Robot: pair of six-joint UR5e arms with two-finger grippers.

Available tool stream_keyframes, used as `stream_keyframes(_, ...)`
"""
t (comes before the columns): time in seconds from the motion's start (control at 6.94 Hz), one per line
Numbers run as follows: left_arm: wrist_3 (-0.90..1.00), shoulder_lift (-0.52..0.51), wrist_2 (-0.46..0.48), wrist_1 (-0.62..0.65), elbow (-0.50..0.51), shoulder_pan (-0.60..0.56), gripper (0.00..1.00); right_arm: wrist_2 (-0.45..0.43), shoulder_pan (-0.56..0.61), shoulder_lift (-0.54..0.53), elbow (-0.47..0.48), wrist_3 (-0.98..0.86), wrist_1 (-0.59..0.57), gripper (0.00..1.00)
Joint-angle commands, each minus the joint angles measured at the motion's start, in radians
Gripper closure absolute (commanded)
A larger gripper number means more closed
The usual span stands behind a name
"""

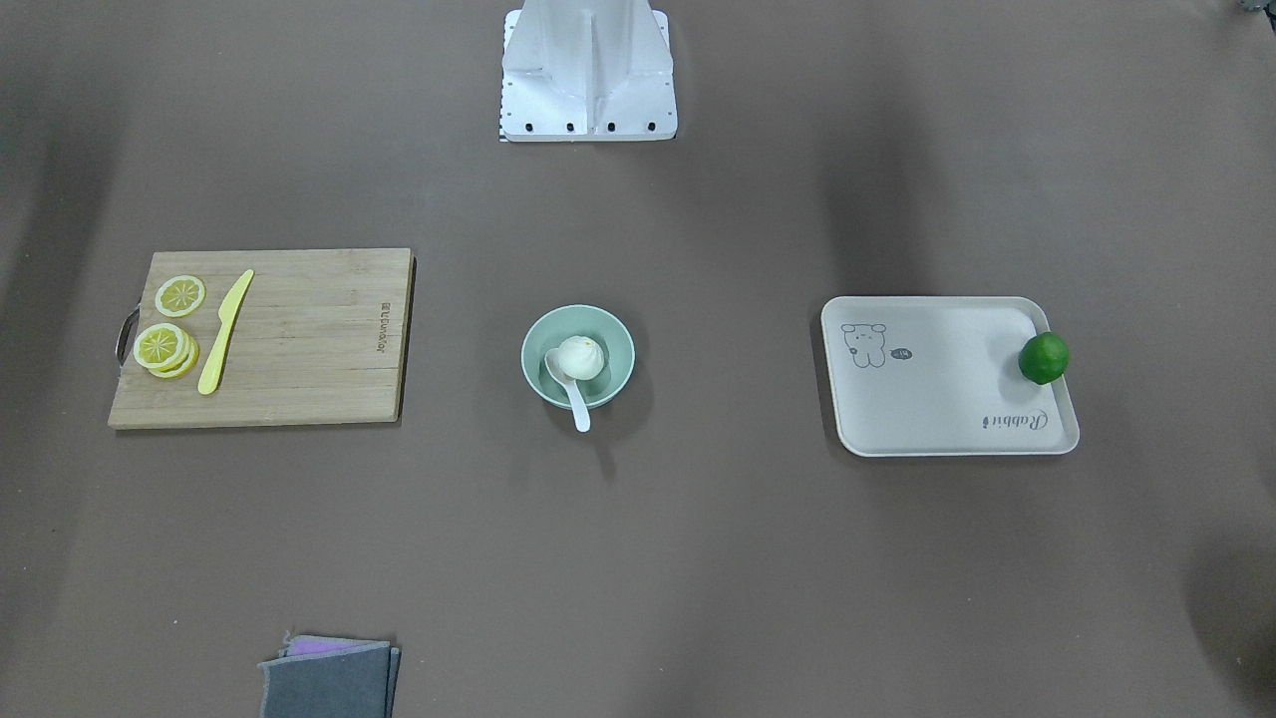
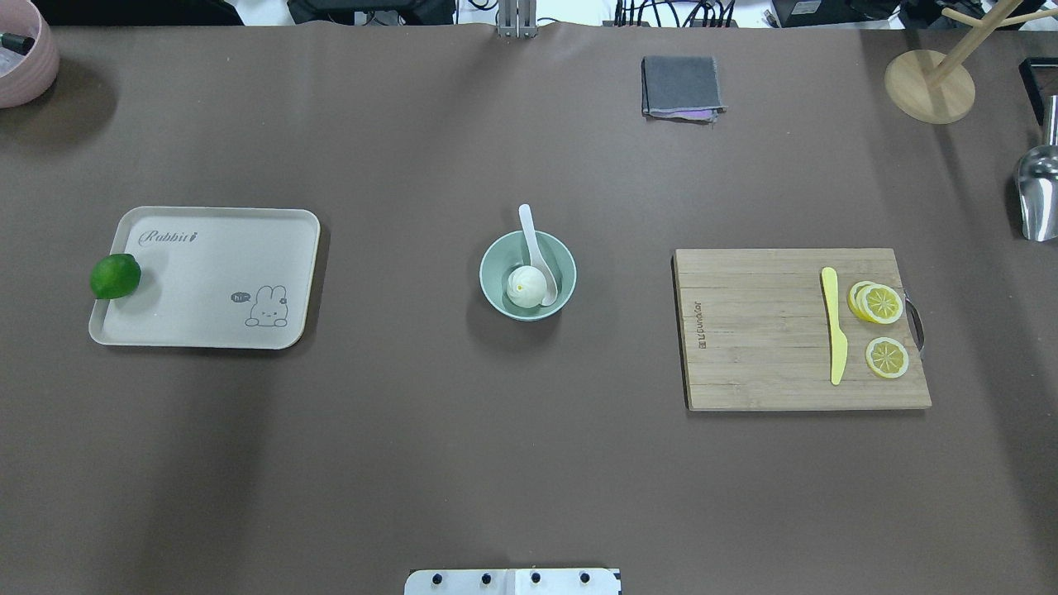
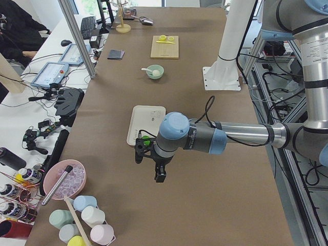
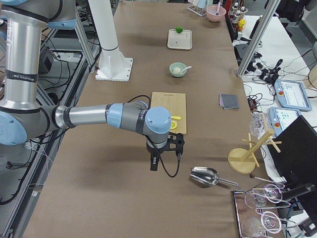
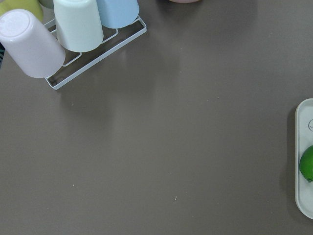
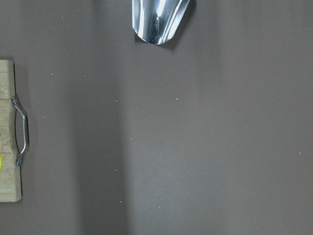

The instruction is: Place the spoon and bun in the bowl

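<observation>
Bun (image 1: 581, 356) and spoon (image 1: 572, 389) were seen in the bowl (image 1: 619, 344). Left gripper (image 3: 149, 166) and right gripper (image 4: 166, 161) could not be judged open or closed.

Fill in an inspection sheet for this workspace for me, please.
Surface: brown table with soft shadows.
Job's things: bun in the bowl; spoon scoop inside, handle over the rim.
Clutter: lime at the tray edge; knife and lemon slices on the board; folded cloth.
Tools: left tool and right tool over the table's ends; open or shut cannot be told.
Cables: a cable loops below the right tool.
Surroundings: cups, metal scoop, wooden stand.
</observation>
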Motion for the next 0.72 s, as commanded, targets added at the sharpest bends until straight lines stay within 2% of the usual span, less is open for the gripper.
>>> stream_keyframes(0.0, 0.000, -0.003, -0.002, 0.000, -0.003, 0.001, 0.02, 0.005, 0.000, -0.003, -0.002, 0.000, 0.003, 0.00)
stream_keyframes(0.58, 0.002, -0.017, -0.003, 0.000, -0.007, 0.001, 0.02, 0.013, 0.000, -0.008, -0.002, 0.000, 0.004, 0.00)
